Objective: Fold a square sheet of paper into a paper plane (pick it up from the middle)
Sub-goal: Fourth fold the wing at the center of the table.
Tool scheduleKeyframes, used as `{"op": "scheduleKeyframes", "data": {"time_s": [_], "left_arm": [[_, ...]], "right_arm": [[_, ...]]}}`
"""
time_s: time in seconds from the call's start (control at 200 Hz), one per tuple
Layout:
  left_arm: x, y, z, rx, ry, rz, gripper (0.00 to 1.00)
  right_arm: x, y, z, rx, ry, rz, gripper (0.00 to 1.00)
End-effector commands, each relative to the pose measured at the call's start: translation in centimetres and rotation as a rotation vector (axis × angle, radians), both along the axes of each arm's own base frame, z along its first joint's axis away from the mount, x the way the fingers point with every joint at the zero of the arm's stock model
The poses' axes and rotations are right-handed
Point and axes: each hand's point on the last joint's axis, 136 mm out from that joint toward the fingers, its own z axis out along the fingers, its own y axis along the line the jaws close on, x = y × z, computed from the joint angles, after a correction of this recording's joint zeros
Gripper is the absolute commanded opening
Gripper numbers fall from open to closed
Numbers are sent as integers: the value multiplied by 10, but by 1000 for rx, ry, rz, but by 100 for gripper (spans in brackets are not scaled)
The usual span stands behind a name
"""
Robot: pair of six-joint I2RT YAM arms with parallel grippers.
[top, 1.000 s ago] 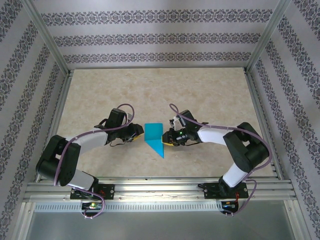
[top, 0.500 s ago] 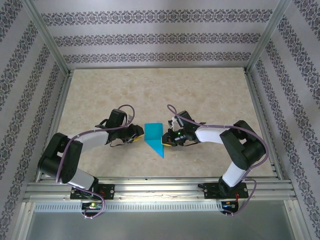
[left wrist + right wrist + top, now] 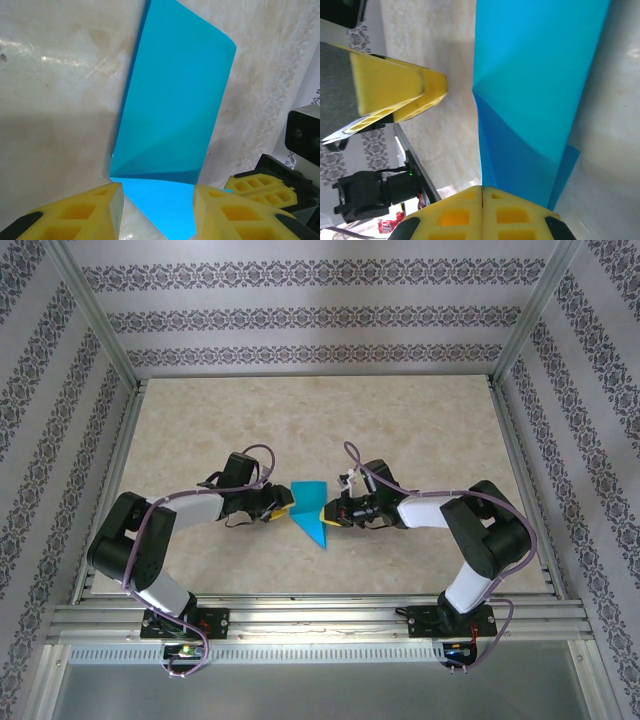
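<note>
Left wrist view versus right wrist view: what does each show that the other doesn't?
Left wrist: the left fingers standing apart, the folded teal paper running away between them. Right wrist: the right fingers closed together at the paper's edge. Shared: the paper on the table, with the other arm's yellow fingers beside it.

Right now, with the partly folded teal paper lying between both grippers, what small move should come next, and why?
Probably close the left gripper on the partly folded teal paper. Its jaws stand open astride the paper's edge, while the right gripper is shut at the opposite edge; whether it pinches the paper I cannot tell. A second hold would steady it for folding.
</note>
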Motion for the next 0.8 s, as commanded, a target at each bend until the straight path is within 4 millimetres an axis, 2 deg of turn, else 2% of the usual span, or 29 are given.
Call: {"op": "scheduleKeyframes", "data": {"time_s": [0.0,0.23,0.345,0.575,0.794], "left_arm": [[9,3,2,-1,5,12,43],[11,3,0,-13,7,25,44],[16,-4,3,-55,-5,13,45],[23,-9,-6,-74,16,14,45],[34,-13,0,-107,-13,18,41]], "right_arm": [[5,1,12,100,-27,-8,3],[6,-3,14,115,-29,-22,2],[6,-3,12,114,-25,-17,2],[5,-2,13,126,-20,-16,2],[3,-7,10,122,-10,-21,2]]}}
